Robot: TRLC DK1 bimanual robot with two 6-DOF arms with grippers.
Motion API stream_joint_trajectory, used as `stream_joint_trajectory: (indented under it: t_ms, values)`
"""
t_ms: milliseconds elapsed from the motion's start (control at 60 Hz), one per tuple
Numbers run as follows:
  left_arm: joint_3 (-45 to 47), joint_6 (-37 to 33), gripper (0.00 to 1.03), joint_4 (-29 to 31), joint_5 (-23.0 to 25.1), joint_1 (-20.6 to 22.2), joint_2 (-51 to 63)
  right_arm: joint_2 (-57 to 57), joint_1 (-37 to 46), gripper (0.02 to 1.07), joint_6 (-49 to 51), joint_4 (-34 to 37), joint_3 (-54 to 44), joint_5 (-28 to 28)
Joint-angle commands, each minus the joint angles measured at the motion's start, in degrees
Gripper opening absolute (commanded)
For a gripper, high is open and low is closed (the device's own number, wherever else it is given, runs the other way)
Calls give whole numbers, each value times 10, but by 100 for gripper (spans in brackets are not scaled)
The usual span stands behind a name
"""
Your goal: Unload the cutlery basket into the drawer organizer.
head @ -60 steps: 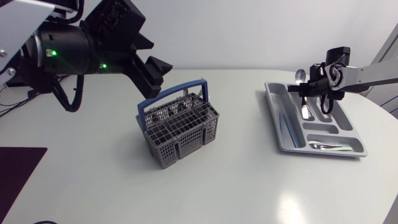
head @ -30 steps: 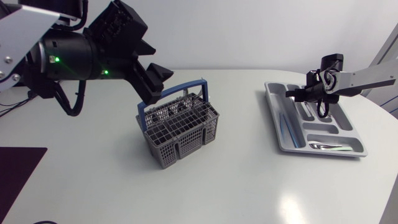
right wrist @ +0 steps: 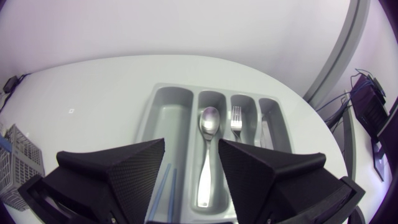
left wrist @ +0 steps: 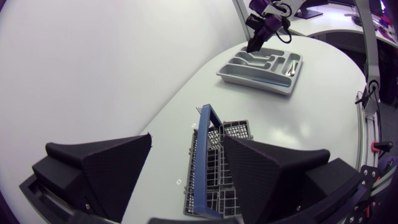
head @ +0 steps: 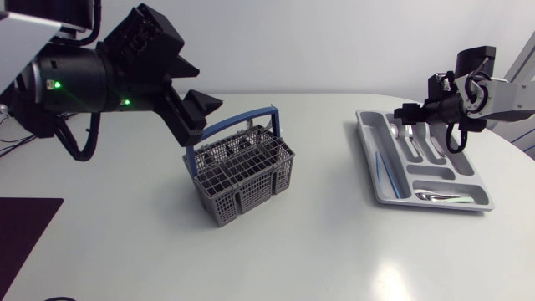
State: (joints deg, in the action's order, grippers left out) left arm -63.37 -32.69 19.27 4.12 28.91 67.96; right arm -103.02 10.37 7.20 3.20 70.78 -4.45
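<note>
The grey cutlery basket [head: 241, 174] with a blue handle [left wrist: 203, 160] stands mid-table. My left gripper [head: 199, 117] hangs open just above and behind it; in the left wrist view [left wrist: 186, 142] the handle lies below, between its fingers, untouched. The grey drawer organizer [head: 378, 167] lies at the right. Above its far end my right gripper [head: 415, 113] stands open and holds nothing. Under the right gripper [right wrist: 191, 146] a spoon [right wrist: 208, 147] lies in one compartment, a fork [right wrist: 236, 116] in the one beside it, and blue sticks [right wrist: 166, 180] in the long slot.
A silver piece [head: 436, 196] rests in the organizer's crosswise near compartment. White tabletop lies between basket and organizer. A dark mat [head: 21, 230] sits at the table's front left edge.
My right gripper opened and let go of the spoon, which now lies in the organizer, then lifted away to the right. The left gripper shifted slightly left above the basket.
</note>
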Motion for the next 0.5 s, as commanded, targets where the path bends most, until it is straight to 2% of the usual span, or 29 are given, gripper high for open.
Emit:
stream_joint_trajectory:
  t_ms: [0, 233, 283, 350, 483]
  values:
    - [26, -14, 94, 6, 11, -14, -23, 47, -24, 68, 12, 3, -44, -10]
    - [103, -32, 94, 3, 30, -46, -66, 146, -125, 68, 11, 59, -90, -15]
    - [121, -40, 94, -2, 33, -58, -70, 155, -149, 68, 4, 73, -90, -21]
    - [147, -41, 94, -7, 61, -78, -74, 165, -187, 68, -3, 85, -90, -36]
    - [193, -48, 94, -31, 70, -88, -87, 165, -274, 68, -11, 86, -95, -43]
